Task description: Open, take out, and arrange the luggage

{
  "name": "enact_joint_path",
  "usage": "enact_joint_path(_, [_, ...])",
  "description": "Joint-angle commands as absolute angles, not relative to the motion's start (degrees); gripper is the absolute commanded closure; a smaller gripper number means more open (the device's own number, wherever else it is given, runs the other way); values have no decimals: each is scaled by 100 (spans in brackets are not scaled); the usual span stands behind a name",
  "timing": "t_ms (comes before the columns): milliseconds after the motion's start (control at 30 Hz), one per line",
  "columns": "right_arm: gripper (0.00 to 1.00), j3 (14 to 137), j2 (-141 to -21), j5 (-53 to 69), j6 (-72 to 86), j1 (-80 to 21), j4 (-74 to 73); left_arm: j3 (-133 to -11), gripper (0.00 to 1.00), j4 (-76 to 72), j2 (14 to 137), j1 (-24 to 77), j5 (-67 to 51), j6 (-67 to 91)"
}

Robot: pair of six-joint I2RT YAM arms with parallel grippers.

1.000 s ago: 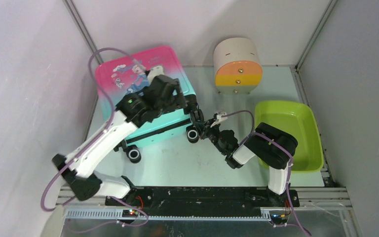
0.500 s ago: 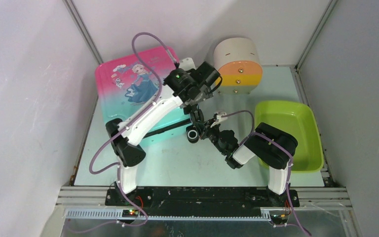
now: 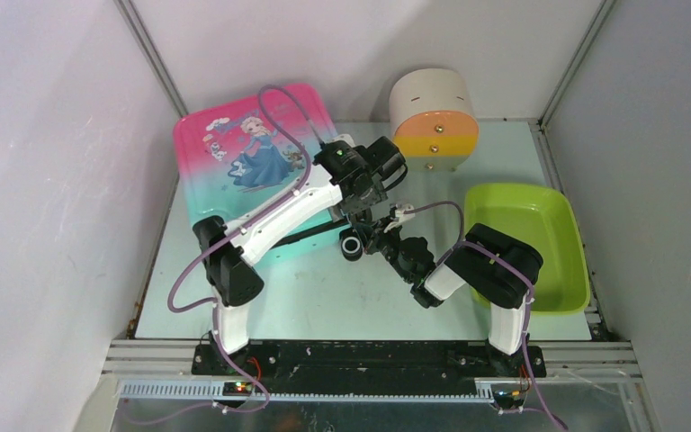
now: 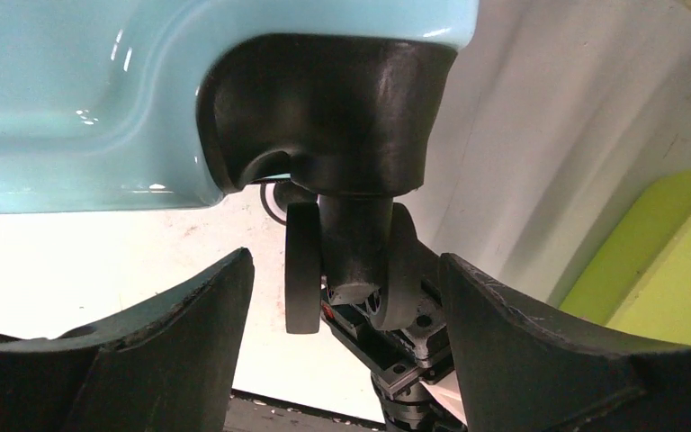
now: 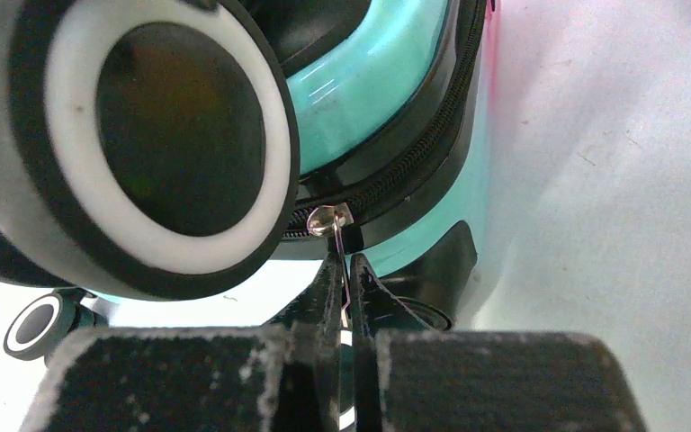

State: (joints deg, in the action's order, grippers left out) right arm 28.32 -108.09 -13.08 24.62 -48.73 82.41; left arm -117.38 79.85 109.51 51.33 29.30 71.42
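The luggage (image 3: 243, 157), a pink-to-teal suitcase with a princess print, lies flat at the back left, zipped shut. My left gripper (image 3: 361, 202) is open at its near right corner. In the left wrist view the jaws (image 4: 346, 301) stand wide on either side of a black caster wheel (image 4: 304, 268) under the teal shell (image 4: 81, 108), without touching it. My right gripper (image 3: 381, 236) is shut on the silver zipper pull (image 5: 336, 232) at the black zipper trim, just beside a white-rimmed wheel (image 5: 144, 135); its fingertips (image 5: 330, 286) are pinched flat on the tab.
A beige cylinder with an orange-yellow face (image 3: 433, 121) stands at the back centre. A lime-green tray (image 3: 561, 241) sits at the right, beside my right arm. Walls close in on the left, back and right.
My left arm has swung from over the suitcase's near edge to its right corner and has lowered around the wheel. The right gripper has stayed on the zipper pull.
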Motion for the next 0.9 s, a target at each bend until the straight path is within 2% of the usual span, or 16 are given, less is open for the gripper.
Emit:
enact_joint_path(0, [100, 2839, -10610, -1584, 2408, -4779, 8710, -11597, 19, 7754, 10781, 5133, 2831, 7388])
enact_joint_path(100, [100, 2841, -10634, -1568, 2386, -4772, 8710, -11573, 24, 7659, 10851, 5127, 2800, 7328])
enact_joint_path(200, [100, 2825, -10620, -1538, 2374, -4748, 8712, -11557, 34, 7815, 10855, 5125, 2908, 7340])
enact_joint_path(267, [100, 2814, -10587, -1496, 2350, -4738, 8710, -11480, 45, 7956, 10790, 5126, 3022, 7359])
enact_joint_path(400, [100, 2759, -10517, -1451, 2276, -4742, 8702, -11074, 71, 7996, 10510, 5125, 3126, 7358])
enact_joint_path(433, [100, 2742, -10484, -1446, 2245, -4752, 8702, -10898, 83, 8008, 10379, 5126, 3122, 7353])
enact_joint_path(500, [100, 2675, -10415, -1389, 2028, -4815, 8709, -10559, 97, 8044, 10134, 5135, 3091, 7369])
enact_joint_path(633, [100, 2617, -10267, -1340, 1114, -5199, 8710, -9620, 100, 7887, 9421, 5172, 2980, 7403])
enact_joint_path(867, [100, 2587, -10198, -1884, 405, -5633, 8701, -8072, 100, 7690, 7751, 5276, 3126, 7393])
